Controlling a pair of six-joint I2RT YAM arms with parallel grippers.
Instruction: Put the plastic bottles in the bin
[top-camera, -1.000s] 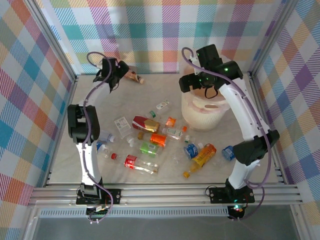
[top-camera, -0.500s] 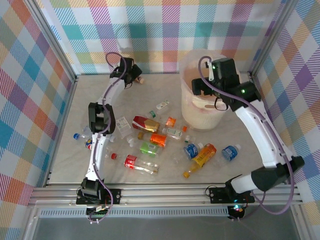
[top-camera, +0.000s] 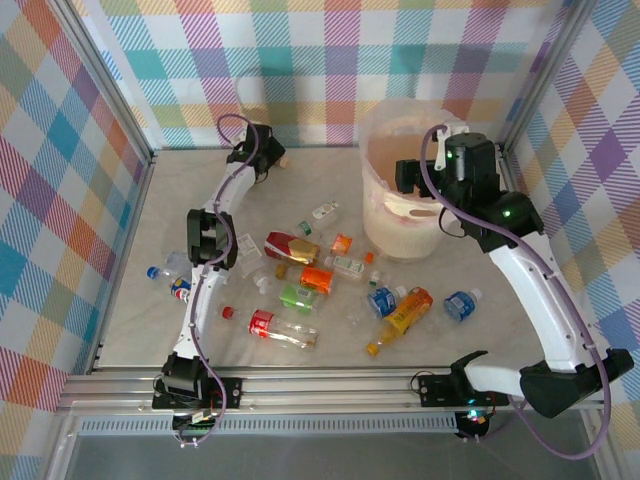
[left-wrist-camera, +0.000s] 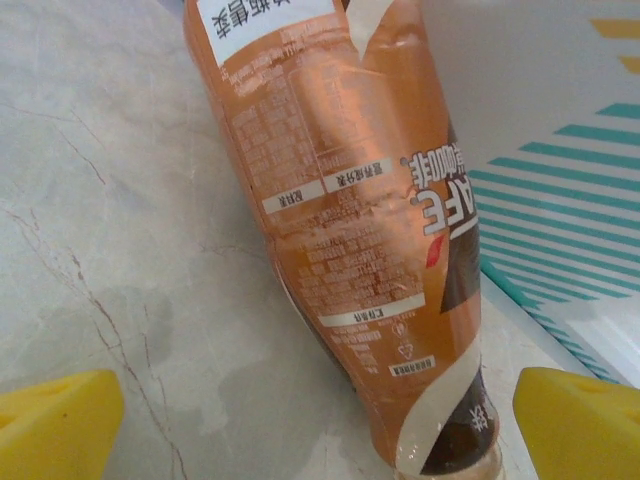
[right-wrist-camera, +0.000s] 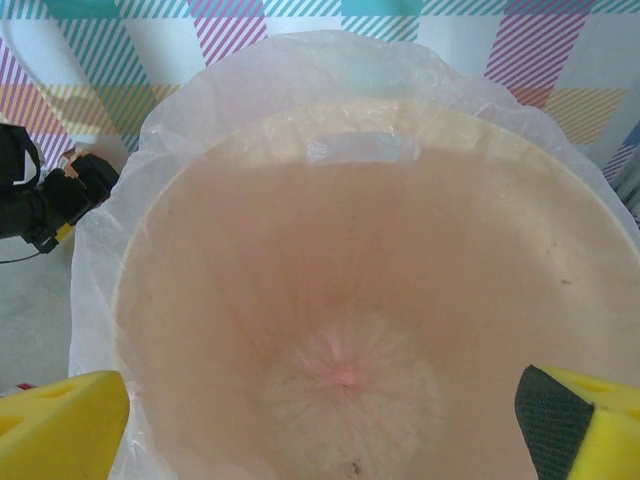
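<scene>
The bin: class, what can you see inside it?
Inside the bin only its thin liner shows, gathered at the bottom. The yellow fingertips of the right gripper cover the near corners.

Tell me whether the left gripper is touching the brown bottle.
Apart. Left wrist view: bare table shows between the brown bottle and each yellow fingertip of the open left gripper.

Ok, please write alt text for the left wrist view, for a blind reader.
A dented bottle with a copper-brown label lies on the pale marbled table, beside a teal-striped wall. The left tool is open, its yellow fingertips at the bottom corners, either side of the bottle, not touching it.
</scene>
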